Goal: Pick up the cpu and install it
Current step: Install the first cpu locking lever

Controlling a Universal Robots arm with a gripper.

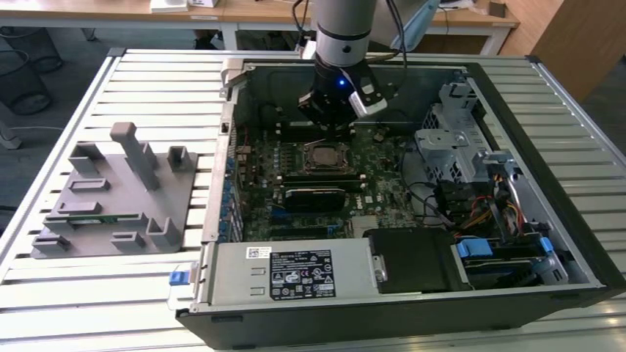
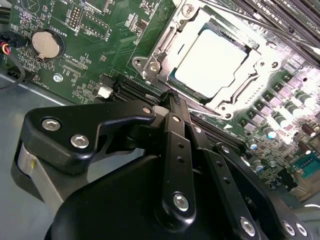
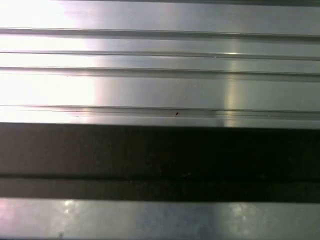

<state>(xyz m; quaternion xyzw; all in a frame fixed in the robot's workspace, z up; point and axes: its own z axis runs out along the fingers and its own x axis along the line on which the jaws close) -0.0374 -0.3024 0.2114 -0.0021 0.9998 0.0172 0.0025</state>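
The cpu (image 2: 210, 57), a flat square chip with a pale silver top, lies inside the metal socket frame (image 2: 150, 65) on the green motherboard (image 2: 95, 30). In the exterior view the cpu (image 1: 323, 155) sits mid-board inside the open computer case (image 1: 547, 220). My gripper (image 1: 333, 129) hangs just above the board at the socket's far edge. In the second wrist view its black fingers (image 2: 176, 112) meet at a single tip beside the socket, shut with nothing between them and clear of the chip.
A grey fixture block (image 1: 113, 194) holding a green memory stick (image 1: 93, 218) stands on the slatted table (image 3: 160, 80) at the exterior view's left. Inside the case are a black heatsink (image 1: 315, 196), a power supply (image 1: 293, 273), a drive cage (image 1: 452, 139) and cables (image 1: 470, 209).
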